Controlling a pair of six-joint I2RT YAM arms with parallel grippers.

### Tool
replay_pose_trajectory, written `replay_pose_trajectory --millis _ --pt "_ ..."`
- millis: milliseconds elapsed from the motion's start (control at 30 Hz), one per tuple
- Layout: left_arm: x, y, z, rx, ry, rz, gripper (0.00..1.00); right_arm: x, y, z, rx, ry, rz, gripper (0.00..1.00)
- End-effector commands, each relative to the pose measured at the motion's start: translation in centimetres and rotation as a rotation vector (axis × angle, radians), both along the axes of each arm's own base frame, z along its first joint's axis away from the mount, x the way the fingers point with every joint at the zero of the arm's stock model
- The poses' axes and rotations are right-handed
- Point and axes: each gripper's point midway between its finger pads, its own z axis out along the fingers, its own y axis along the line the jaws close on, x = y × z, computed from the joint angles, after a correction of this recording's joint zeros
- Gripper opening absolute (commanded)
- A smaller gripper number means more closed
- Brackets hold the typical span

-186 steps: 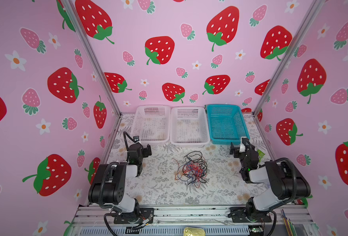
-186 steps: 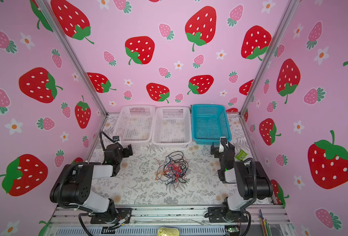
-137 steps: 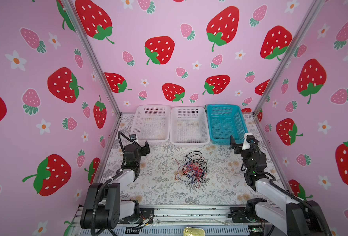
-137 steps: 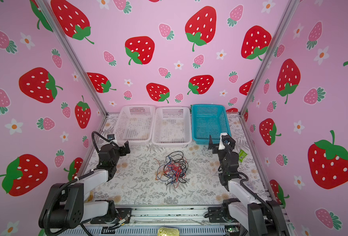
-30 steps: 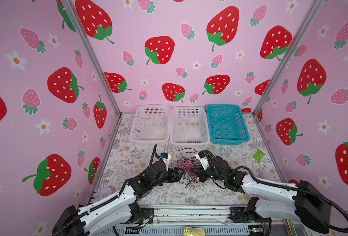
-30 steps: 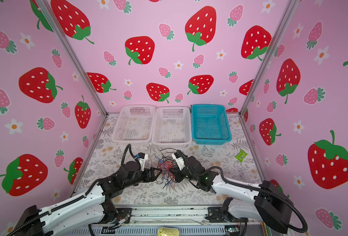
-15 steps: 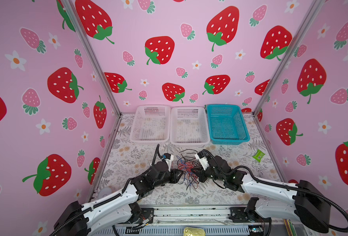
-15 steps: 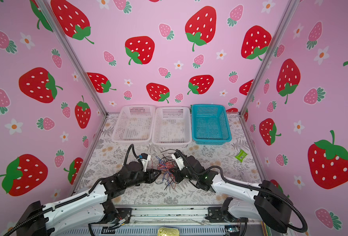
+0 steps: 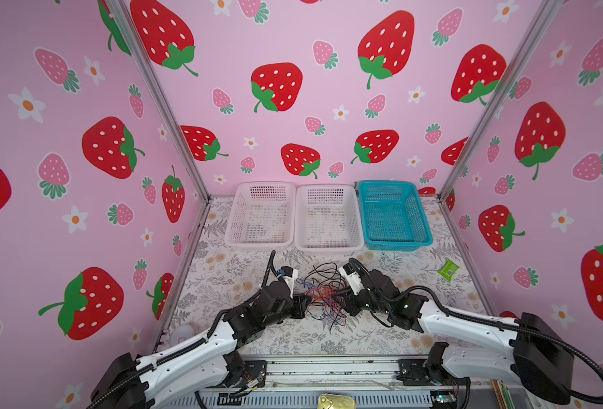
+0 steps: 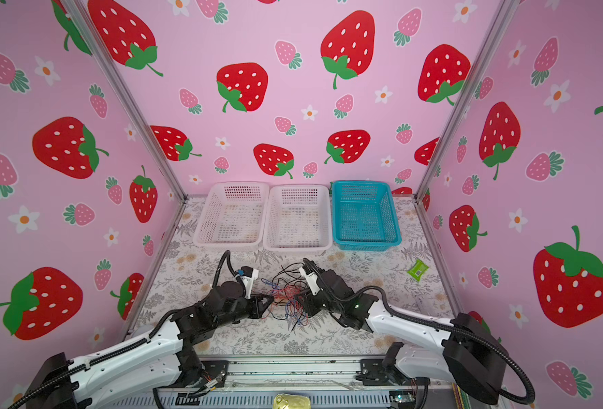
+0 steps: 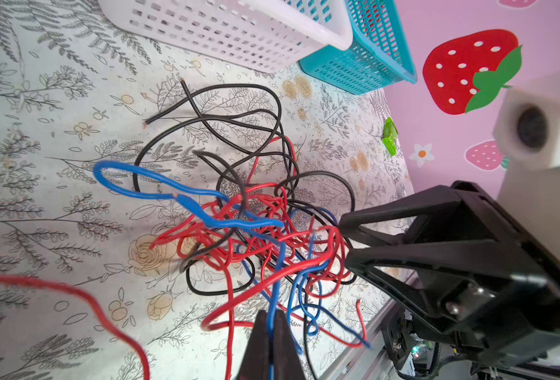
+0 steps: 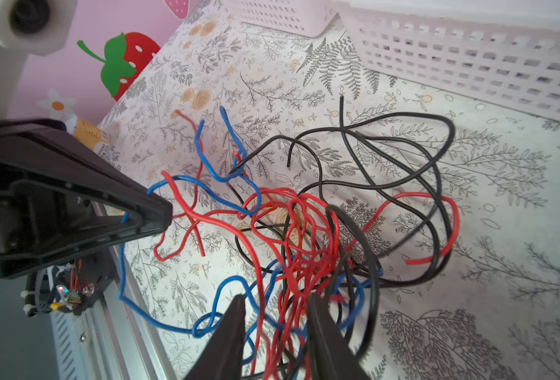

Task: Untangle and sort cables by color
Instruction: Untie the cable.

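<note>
Nearest, the left hand (image 11: 271, 316) was pinched shut on a thin blue cable (image 11: 276, 289), clear only in its wrist view, the right hand (image 12: 277, 302) gaped astride glossy red strands of the tangled cables (image 9: 323, 295) on the floral table (image 9: 293, 340), before three latticed plastic baskets (image 9: 328, 244).

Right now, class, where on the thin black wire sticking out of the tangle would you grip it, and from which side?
I'd grip the thin black wire on the straight stretch just behind its bare tip. That end lies on the floral mat, toward the white plastic basket, clear of the red-and-blue knot. Come from above on the basket side, closing across it.
</note>
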Motion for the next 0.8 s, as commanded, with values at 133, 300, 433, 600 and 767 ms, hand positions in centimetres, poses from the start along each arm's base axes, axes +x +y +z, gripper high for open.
replay_pose_trajectory --millis 133,300,433,600,767 --pt "0.8 -0.1 1.5 0.005 -0.039 0.015 0.0 0.6 -1.8 1.5 -0.006 -0.028 -0.086 0.46" --pt "0.7 -0.2 1.9 0.003 -0.058 -0.001 0.0 1.2 -1.8 -0.3 -0.047 0.009 -0.099 0.43" --pt "0.5 -0.1 2.0 -0.003 -0.066 -0.01 0.0 2.6 -2.2 -1.1 -0.086 0.005 -0.152 0.41" --pt "0.2 0.1 1.6 0.003 -0.06 -0.015 0.0 4.6 -3.1 -0.8 -0.081 -0.026 -0.21 0.38" --pt "0.0 0.4 1.3 0.01 -0.056 -0.01 0.0 6.0 -3.2 -1.6 -0.069 -0.004 -0.221 0.35"
